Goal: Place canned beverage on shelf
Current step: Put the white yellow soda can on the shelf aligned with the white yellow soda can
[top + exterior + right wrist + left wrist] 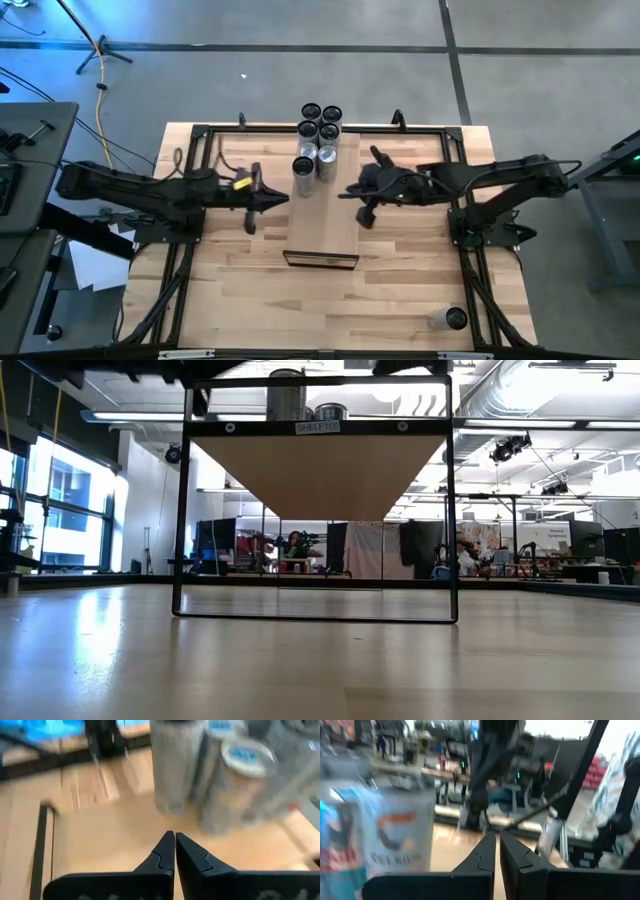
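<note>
The shelf [320, 225] is a pale, narrow raised board in a black frame at the table's middle. Several cans [318, 135] stand upright in a cluster on its far end; in the low view their tops [286, 395] show above the board. Another can [447, 318] lies on the tabletop at the near right corner. My left gripper [283, 198] is shut and empty at the shelf's left edge, with a labelled can [395, 837] beside it. My right gripper [345, 194] is shut and empty over the shelf's right side, pointing toward the standing cans [220, 780].
A black frame [200, 135] runs round the table's far part and down both sides. The shelf's near half [320, 240] is bare board. In the low view the shelf's front frame [315, 615] stands on the tabletop with open space under the board.
</note>
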Controlling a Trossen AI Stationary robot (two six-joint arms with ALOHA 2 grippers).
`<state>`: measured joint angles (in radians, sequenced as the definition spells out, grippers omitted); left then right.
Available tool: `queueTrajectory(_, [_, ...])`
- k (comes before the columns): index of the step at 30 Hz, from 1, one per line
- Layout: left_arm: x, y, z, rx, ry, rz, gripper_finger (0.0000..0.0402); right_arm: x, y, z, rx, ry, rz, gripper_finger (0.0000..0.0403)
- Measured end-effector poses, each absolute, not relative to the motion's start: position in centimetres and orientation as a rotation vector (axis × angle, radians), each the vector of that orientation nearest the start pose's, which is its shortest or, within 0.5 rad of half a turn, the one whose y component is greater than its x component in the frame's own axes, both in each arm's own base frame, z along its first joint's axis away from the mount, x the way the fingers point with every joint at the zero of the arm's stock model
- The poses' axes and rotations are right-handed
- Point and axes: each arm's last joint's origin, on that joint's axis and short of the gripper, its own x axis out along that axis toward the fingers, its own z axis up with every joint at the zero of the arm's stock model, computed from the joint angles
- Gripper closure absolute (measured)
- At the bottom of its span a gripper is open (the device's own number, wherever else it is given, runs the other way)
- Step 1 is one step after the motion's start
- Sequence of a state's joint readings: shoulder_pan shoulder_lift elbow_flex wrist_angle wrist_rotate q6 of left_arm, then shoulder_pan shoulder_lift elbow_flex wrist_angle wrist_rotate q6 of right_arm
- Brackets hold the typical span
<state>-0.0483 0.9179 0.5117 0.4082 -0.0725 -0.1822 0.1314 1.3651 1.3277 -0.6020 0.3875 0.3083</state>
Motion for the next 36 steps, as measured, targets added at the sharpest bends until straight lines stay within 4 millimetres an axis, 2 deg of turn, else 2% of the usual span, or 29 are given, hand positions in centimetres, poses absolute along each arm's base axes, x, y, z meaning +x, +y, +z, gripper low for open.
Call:
queueTrajectory(9, [18.0, -0.8, 29.9, -0.207, -0.187, 0.105, 0.0402, 22.0, 2.2, 38.2, 0.117, 0.661, -0.273, 0.0403])
queueTrajectory(17, [17.8, -1.1, 30.3, -0.22, -0.233, 0.124, 0.0402, 16.4, 2.0, 40.2, 0.089, 0.607, -0.278, 0.0403])
queueTrajectory(23, [17.7, -1.3, 30.6, -0.21, -0.255, 0.114, 0.0402, 13.1, 1.7, 41.5, 0.107, 0.504, -0.294, 0.0403])
queueTrajectory(29, [17.6, -1.3, 30.7, -0.192, -0.263, 0.117, 0.0401, 11.6, 1.7, 42.1, 0.138, 0.448, -0.283, 0.0403])
queueTrajectory(36, [17.0, -1.2, 31.1, -0.195, -0.293, 0.112, 0.0402, 12.4, 2.3, 42.1, 0.126, 0.42, -0.296, 0.0403])
